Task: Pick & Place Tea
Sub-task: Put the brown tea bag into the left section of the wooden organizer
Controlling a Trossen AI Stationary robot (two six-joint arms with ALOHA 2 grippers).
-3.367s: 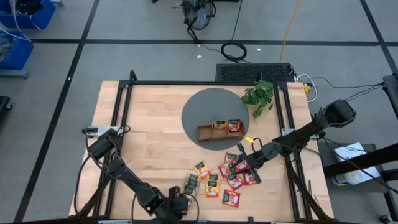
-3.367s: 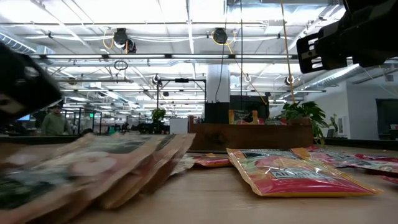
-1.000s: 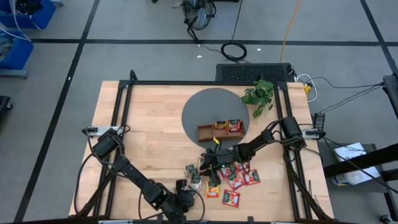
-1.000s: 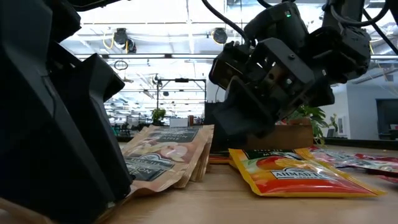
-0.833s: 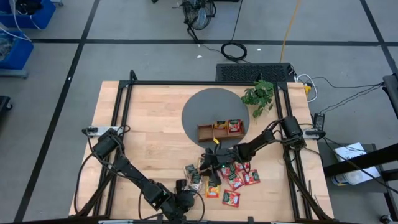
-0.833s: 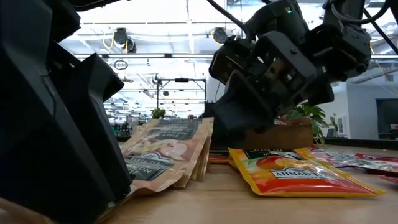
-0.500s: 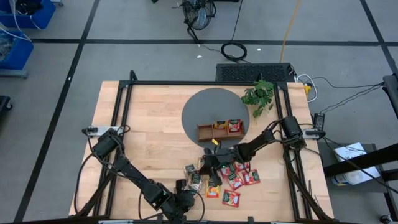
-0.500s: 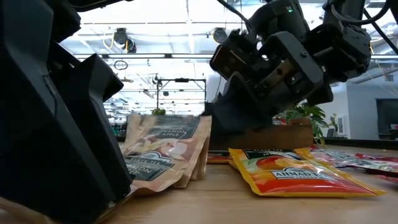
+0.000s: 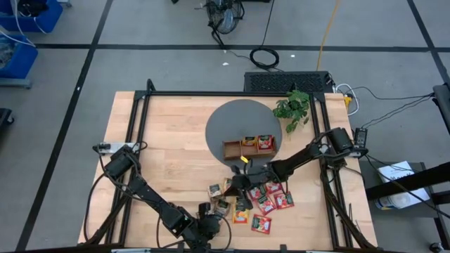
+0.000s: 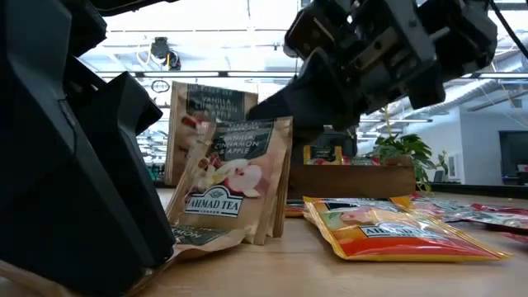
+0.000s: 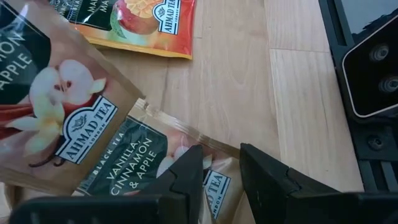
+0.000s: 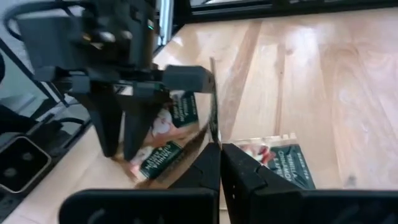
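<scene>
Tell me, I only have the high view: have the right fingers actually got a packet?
Observer: Yes. The right wrist view shows the right gripper shut on the edge of a beige held packet, seen edge-on.
Operator: Is it upright?
Observer: Yes. In the low view it stands taller than the leaning packet in front of it. Its lower edge is hidden.
Operator: And the left arm?
Observer: The left wrist view shows the left gripper with fingers apart, tips over a flat beige packet on the wood.
</scene>
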